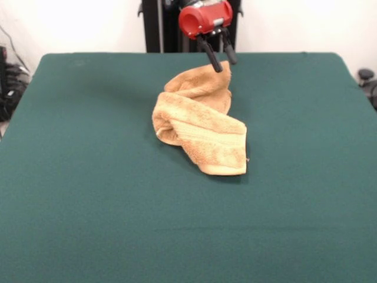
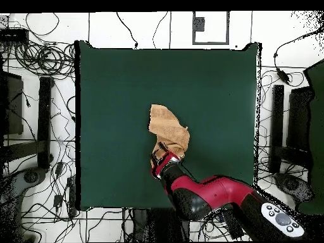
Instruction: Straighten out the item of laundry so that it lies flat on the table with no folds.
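Nearest the front camera, the green worktop (image 1: 88, 224) lies bare. On its middle sits the tan-orange towel (image 1: 200, 121), bunched and folded over itself: a flat folded end with a woven band points toward the camera, and a rumpled hump rises at the far end. Just behind and above that hump hang the jaws (image 1: 221, 61), two black fingers (image 1: 210, 56) spread apart with nothing between them, the tips close by the cloth's top edge. In the overhead view the red arm (image 2: 212, 195) reaches in from the base side, bent toward the towel's near end.
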Controlling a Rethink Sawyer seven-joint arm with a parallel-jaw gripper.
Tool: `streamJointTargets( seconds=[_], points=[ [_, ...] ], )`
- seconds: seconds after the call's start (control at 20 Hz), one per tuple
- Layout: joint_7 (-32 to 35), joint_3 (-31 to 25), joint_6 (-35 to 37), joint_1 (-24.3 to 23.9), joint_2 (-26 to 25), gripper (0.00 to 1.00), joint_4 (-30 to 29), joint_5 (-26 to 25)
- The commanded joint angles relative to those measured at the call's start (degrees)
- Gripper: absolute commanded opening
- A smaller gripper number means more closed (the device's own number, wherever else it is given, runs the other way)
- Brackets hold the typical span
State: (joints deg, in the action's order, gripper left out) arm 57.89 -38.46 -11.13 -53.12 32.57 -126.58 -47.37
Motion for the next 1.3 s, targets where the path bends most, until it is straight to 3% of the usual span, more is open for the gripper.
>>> streamJointTargets(
  seconds=[0.05, 0.4, 0.75, 0.9, 1.05, 1.3],
  points=[
    [8.3, -4.1, 1.9, -1.1, -3.9, 1.00, 3.2, -4.1],
    [5.3, -11.4, 9.7, -7.1, -8.7, 1.00, 2.5, -5.1],
    [-6.5, -20.1, 22.6, -15.4, -18.5, 1.00, 3.0, -6.3],
    [-9.8, -21.1, 25.9, -17.2, -21.1, 1.00, 3.6, -6.0],
    [-9.5, -21.4, 26.3, -17.8, -21.6, 1.00, 3.8, -6.9],
    [0.4, -16.3, 19.8, -15.5, -18.8, 1.00, 5.0, -9.3]
  ],
)
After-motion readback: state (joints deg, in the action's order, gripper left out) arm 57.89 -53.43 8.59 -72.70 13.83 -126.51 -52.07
